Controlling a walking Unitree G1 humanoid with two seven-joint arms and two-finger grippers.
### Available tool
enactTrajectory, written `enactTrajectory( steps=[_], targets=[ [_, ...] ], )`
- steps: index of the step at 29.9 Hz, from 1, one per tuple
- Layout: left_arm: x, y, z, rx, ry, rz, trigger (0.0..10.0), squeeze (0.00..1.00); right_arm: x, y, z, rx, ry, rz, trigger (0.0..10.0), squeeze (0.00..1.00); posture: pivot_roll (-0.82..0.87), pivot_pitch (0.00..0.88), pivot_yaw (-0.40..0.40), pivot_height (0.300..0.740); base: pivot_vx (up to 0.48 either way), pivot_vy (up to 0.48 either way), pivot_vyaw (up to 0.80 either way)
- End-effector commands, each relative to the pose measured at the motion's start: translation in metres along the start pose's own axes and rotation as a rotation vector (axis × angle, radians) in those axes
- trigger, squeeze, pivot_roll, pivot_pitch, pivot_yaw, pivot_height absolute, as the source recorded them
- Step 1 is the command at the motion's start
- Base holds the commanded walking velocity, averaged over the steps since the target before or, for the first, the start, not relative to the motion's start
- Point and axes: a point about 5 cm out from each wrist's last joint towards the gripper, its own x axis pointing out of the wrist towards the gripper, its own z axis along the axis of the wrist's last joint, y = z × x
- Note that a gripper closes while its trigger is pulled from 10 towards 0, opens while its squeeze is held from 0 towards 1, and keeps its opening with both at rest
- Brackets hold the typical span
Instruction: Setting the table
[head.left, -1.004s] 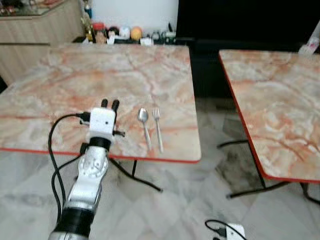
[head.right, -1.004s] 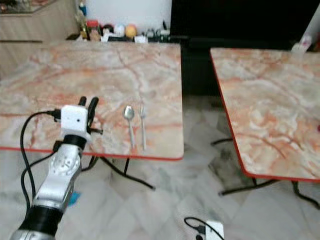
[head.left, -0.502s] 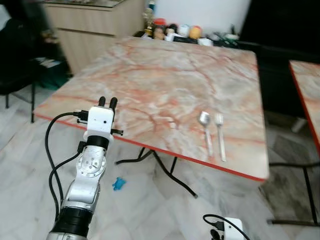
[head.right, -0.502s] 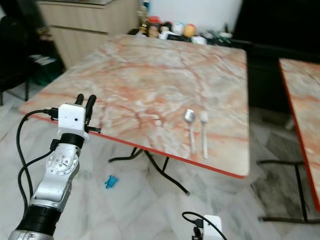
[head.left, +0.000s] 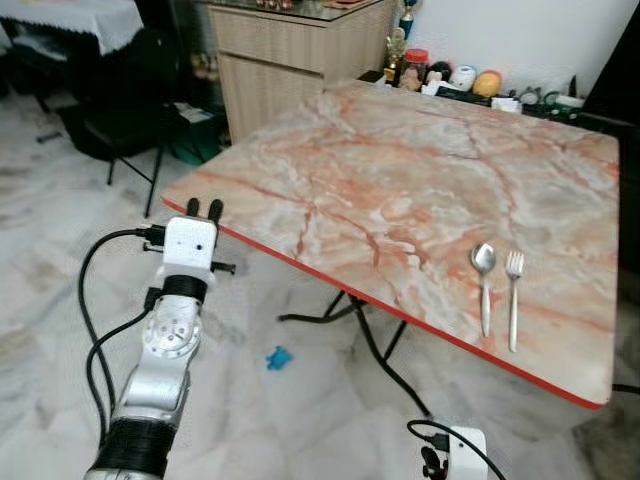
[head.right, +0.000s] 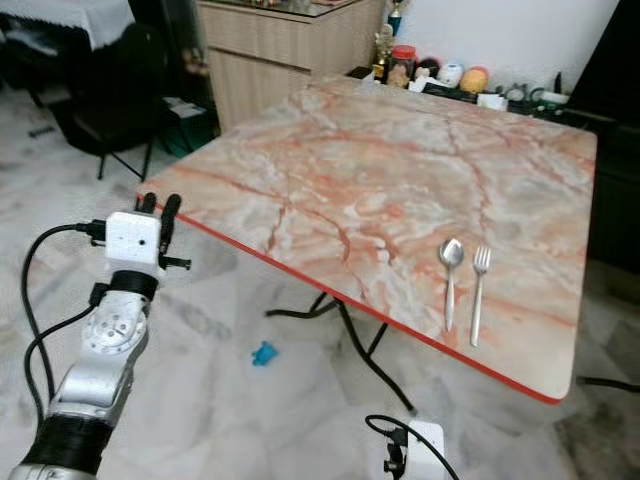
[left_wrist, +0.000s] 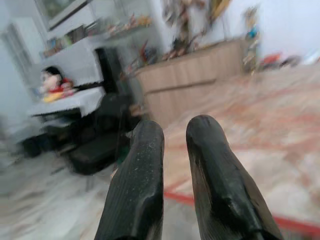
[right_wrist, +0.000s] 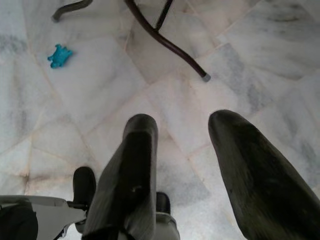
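Near: our right tool (right_wrist: 182, 170) hangs over the pale marble floor (head.left: 60, 300), fingers parted, empty. Our left tool (head.left: 203, 209), fingers nearly together w/ nothing between, is raised high near the pink marble-top counter (head.left: 420, 190) corner. Farther: steel spoon (head.left: 484, 284) beside steel fork (head.left: 513, 295), near counter's front edge. Vs 1 s ago the view has swung left: cutlery placed; we judge we're turning for more items.

one spoon (head.left: 483, 262), one fork (head.left: 514, 270), one marble table (head.left: 400, 190), one blue toy (head.left: 276, 357)
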Motion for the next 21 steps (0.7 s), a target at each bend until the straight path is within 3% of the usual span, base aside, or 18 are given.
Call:
enactTrajectory(
  steps=[1,5,10,12,13,16,17,21],
  targets=[
    [-0.007,0.017,-0.024,0.075,0.119,0.120,10.0,0.00,-0.001,-0.004,-0.004,0.010,0.019,-0.016,10.0,0.00,0.14,0.000,-0.044,0.740,0.000,0.000,0.00],
    [-0.021,0.035,-0.060,0.072,0.311,0.181,10.0,0.00,-0.001,-0.005,-0.004,0.012,0.018,-0.021,10.0,0.00,0.15,0.000,-0.046,0.740,0.000,0.000,0.00],
    [-0.032,0.041,-0.081,0.064,0.417,0.186,10.0,0.00,-0.001,-0.005,-0.003,0.015,0.015,-0.022,10.0,0.00,0.15,0.000,-0.046,0.740,0.000,0.000,0.00],
    [-0.053,0.049,-0.106,0.060,0.544,0.213,10.0,0.00,-0.001,-0.006,-0.003,0.017,0.010,-0.025,10.0,0.00,0.14,0.000,-0.047,0.740,0.000,0.000,0.00],
    [-0.074,0.049,-0.126,0.088,0.664,0.194,10.0,0.00,-0.001,-0.007,-0.002,0.017,0.007,-0.029,10.0,0.00,0.14,0.000,-0.050,0.740,0.000,0.000,0.00],
    [-0.089,0.043,-0.139,0.101,0.756,0.129,10.0,0.00,-0.002,-0.008,-0.003,0.014,0.006,-0.029,10.0,0.00,0.15,0.000,-0.053,0.740,0.000,0.000,0.00],
    [-0.107,0.029,-0.153,0.069,0.855,0.027,10.0,0.00,-0.002,-0.009,-0.002,0.011,0.004,-0.029,10.0,0.00,0.15,0.000,-0.054,0.740,0.000,0.000,0.00],
    [-0.122,0.016,-0.161,0.017,0.915,-0.050,10.0,0.00,-0.001,-0.009,0.001,0.006,-0.010,-0.029,10.0,0.00,0.14,0.000,-0.054,0.740,0.000,0.000,0.00]
  ],
)
